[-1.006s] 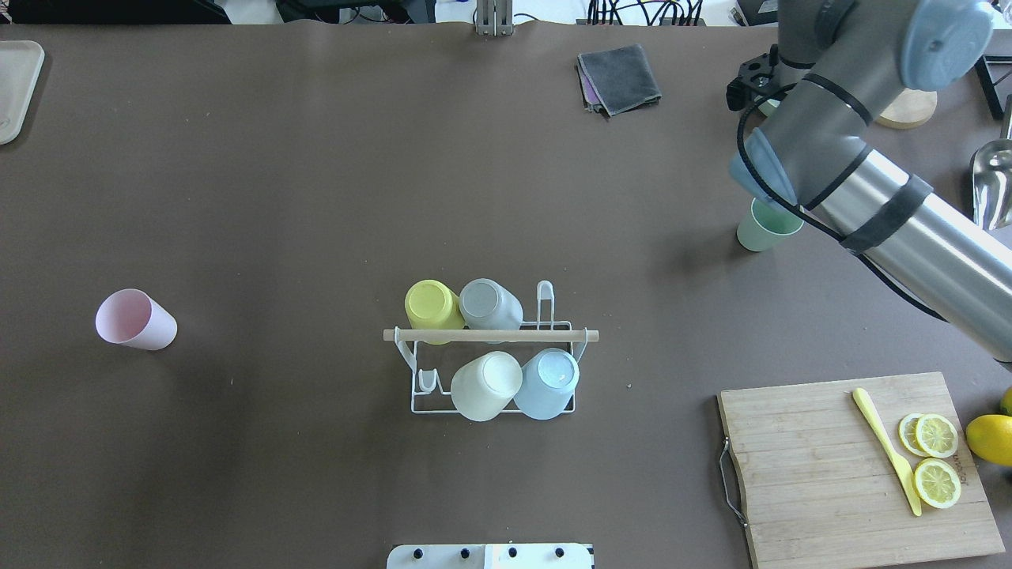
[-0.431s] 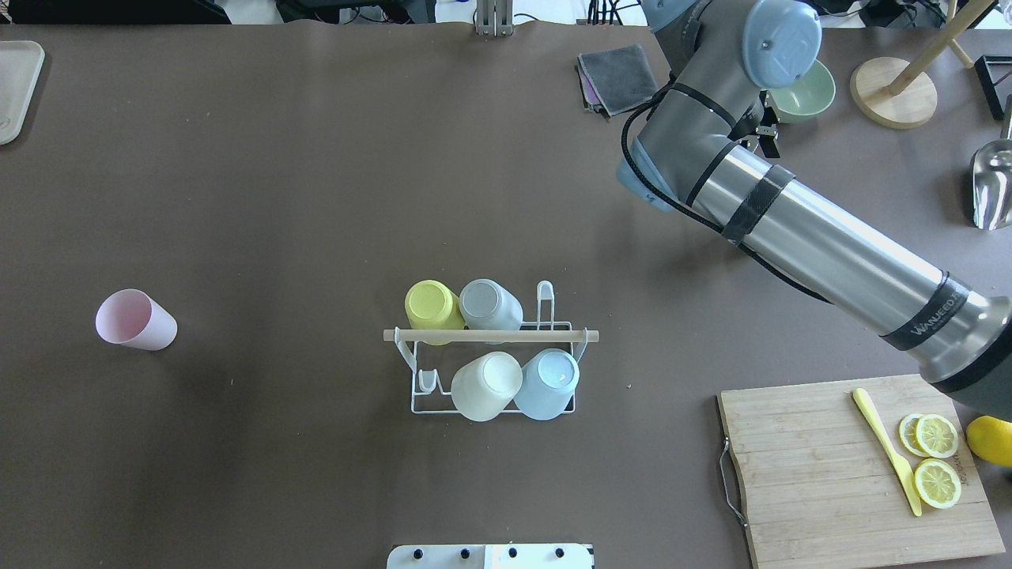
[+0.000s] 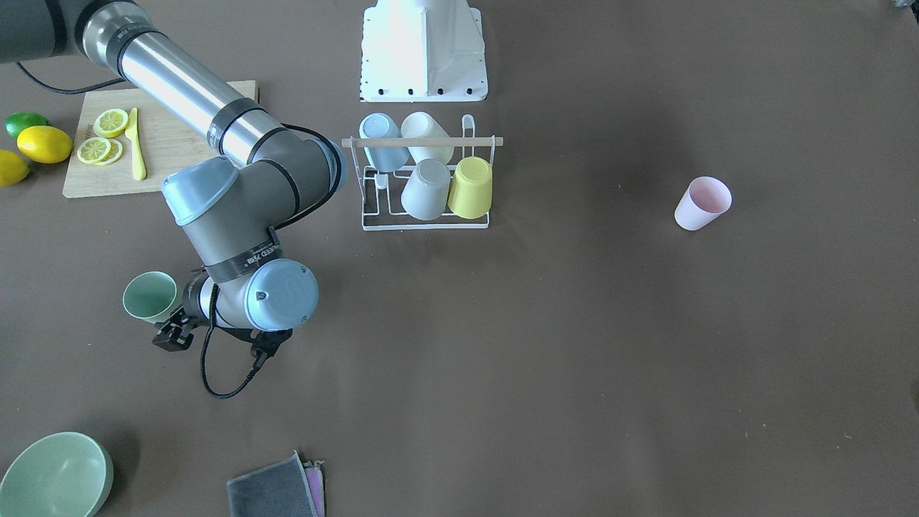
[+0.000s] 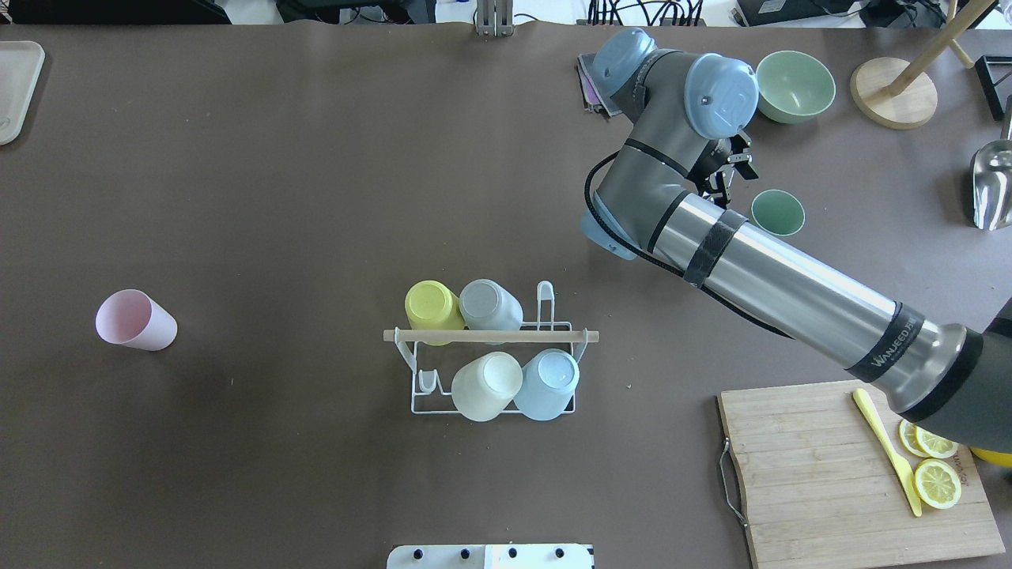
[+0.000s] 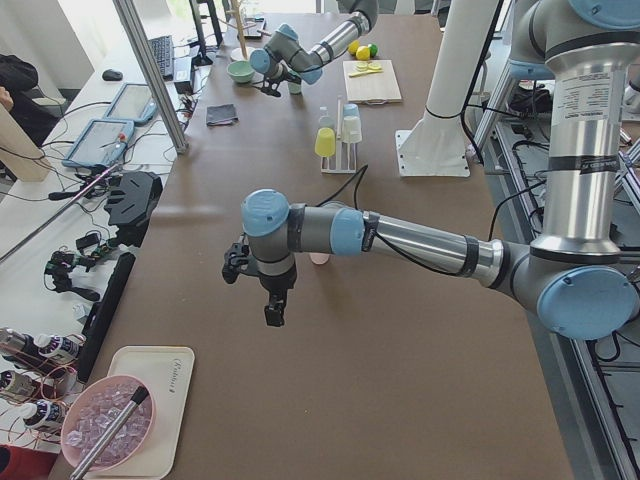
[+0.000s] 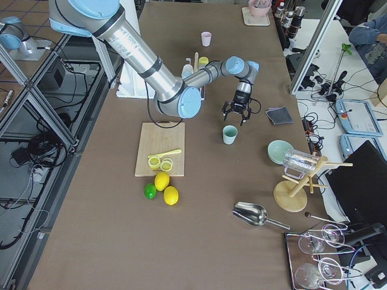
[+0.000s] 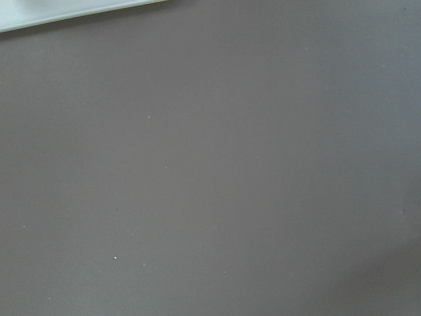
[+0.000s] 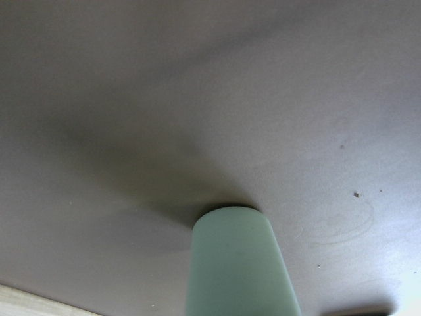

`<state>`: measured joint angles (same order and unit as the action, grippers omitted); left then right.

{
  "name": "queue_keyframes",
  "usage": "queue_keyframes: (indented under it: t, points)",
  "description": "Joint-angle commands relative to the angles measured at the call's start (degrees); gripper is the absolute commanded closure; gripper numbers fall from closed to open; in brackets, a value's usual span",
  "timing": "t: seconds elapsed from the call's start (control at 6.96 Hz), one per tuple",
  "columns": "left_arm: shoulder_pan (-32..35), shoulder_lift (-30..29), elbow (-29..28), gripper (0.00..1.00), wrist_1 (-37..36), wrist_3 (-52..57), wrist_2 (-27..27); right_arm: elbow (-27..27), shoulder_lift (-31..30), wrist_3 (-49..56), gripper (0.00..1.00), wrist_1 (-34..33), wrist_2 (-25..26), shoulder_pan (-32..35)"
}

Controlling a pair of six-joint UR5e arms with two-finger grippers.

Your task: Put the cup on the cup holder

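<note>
A green cup (image 4: 778, 212) stands upright on the brown table at the far right, also low in the right wrist view (image 8: 238, 263). My right gripper (image 4: 726, 175) hangs just left of it, open and apart from it. The cup holder (image 4: 490, 336), a white wire rack with a wooden rod, sits mid-table with several cups upside down on its pegs. A pink cup (image 4: 136, 320) stands alone at the left. My left gripper (image 5: 268, 305) shows only in the exterior left view, above the table near the pink cup; I cannot tell whether it is open or closed.
A cutting board (image 4: 806, 466) with lemon slices and a yellow knife lies at the near right. A green bowl (image 4: 794, 85), a wooden stand (image 4: 893, 95) and a metal scoop (image 4: 992, 186) are at the far right. A folded grey cloth (image 3: 273, 492) lies beside the bowl.
My right arm has swung left across the far right of the table. It no longer covers the green cup and bowl, and its gripper now hangs left of the cup.
</note>
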<state>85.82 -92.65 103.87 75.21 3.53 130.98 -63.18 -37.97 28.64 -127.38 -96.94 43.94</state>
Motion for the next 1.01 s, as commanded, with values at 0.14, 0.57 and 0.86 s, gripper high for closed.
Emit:
queue_keyframes:
  t: [0.14, 0.57, 0.86]
  points:
    - [-9.15, -16.21, -1.12, 0.02, -16.66, -0.10, -2.57, 3.66, -0.17, 2.73, 0.02, 0.55, 7.89, -3.76]
    - [-10.66, -17.21, -3.85, 0.02, -16.15, 0.08, -1.52, 4.46, -1.66, 4.13, 0.02, 2.38, 10.01, -3.86]
    - [-15.23, -19.39, -5.50, 0.02, -16.50, -0.01, -0.38, 4.99, -2.36, 4.75, 0.02, 2.84, 10.54, -3.86]
